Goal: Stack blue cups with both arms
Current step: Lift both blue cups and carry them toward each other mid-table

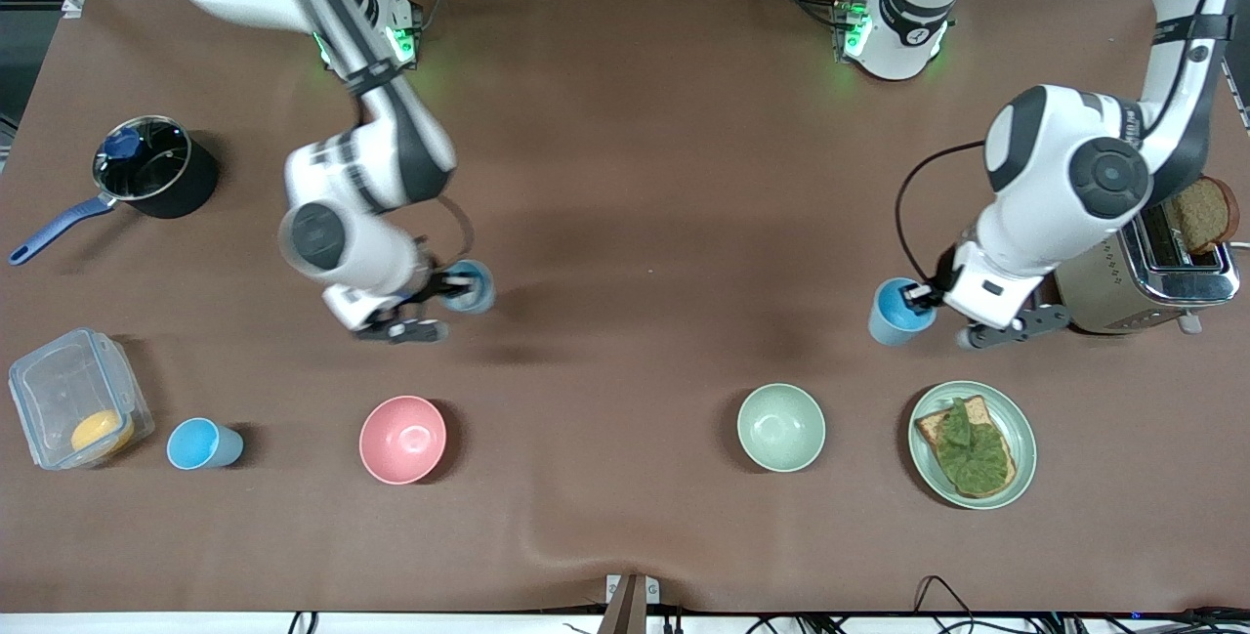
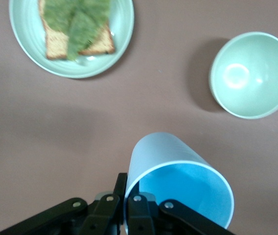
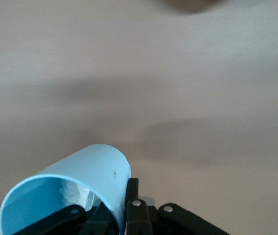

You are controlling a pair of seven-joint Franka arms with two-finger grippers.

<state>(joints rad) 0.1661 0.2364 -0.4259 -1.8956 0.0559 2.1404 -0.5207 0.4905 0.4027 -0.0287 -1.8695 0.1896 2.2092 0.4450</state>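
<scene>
My right gripper (image 1: 444, 288) is shut on the rim of a light-blue cup (image 1: 469, 285) and holds it tilted above the bare brown table, over the area above the pink bowl (image 1: 402, 439). The right wrist view shows this cup (image 3: 72, 188) pinched in my right gripper (image 3: 125, 208). My left gripper (image 1: 919, 297) is shut on the rim of a second blue cup (image 1: 894, 315), beside the toaster. The left wrist view shows that cup (image 2: 178, 183) clamped in my left gripper (image 2: 125, 205). A third blue cup (image 1: 201, 443) stands on the table beside the clear container.
A pale green bowl (image 1: 780, 427) and a plate with toast and greens (image 1: 973, 443) lie near the front camera; both show in the left wrist view (image 2: 252, 74) (image 2: 71, 36). A toaster (image 1: 1157, 273), a black pot (image 1: 154, 168) and a clear container (image 1: 76, 398) stand at the table's ends.
</scene>
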